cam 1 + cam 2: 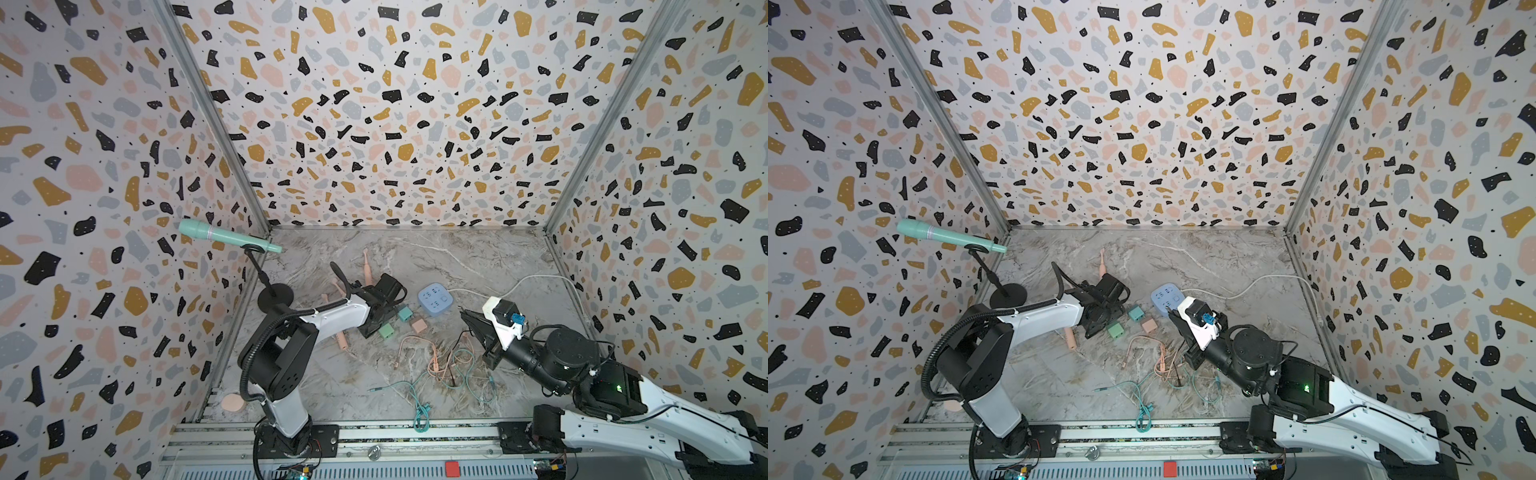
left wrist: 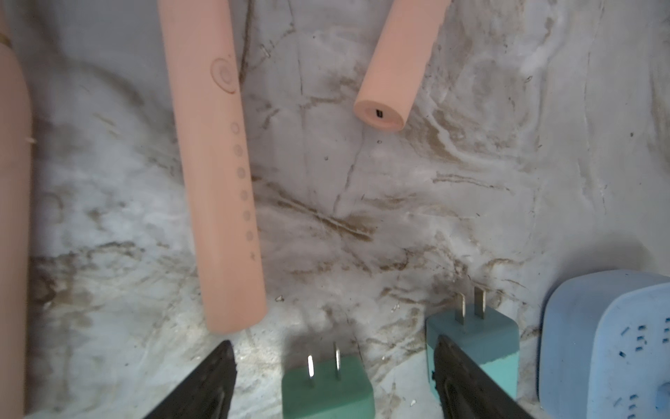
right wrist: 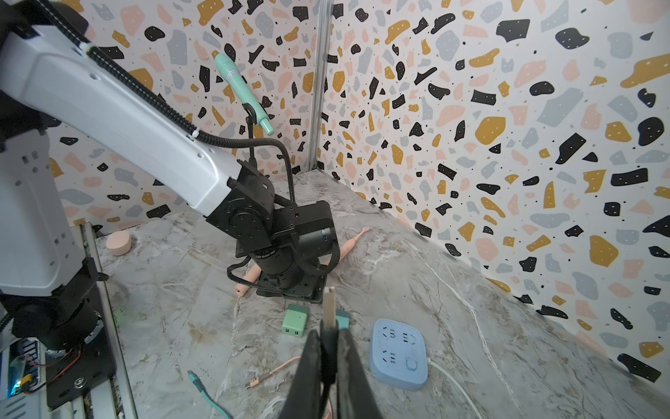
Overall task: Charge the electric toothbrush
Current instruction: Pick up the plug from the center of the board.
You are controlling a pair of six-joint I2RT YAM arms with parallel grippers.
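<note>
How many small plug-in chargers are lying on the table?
3: a green charger, a teal charger and a pink charger, close together between the left arm and the blue power strip. The arm may hide another.

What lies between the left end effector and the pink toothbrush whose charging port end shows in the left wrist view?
The green adapter sits between the fingertips of the open left end effector, with the teal adapter beside one finger. Beyond them, only bare marble tabletop leads to the port end of the pink toothbrush.
</note>
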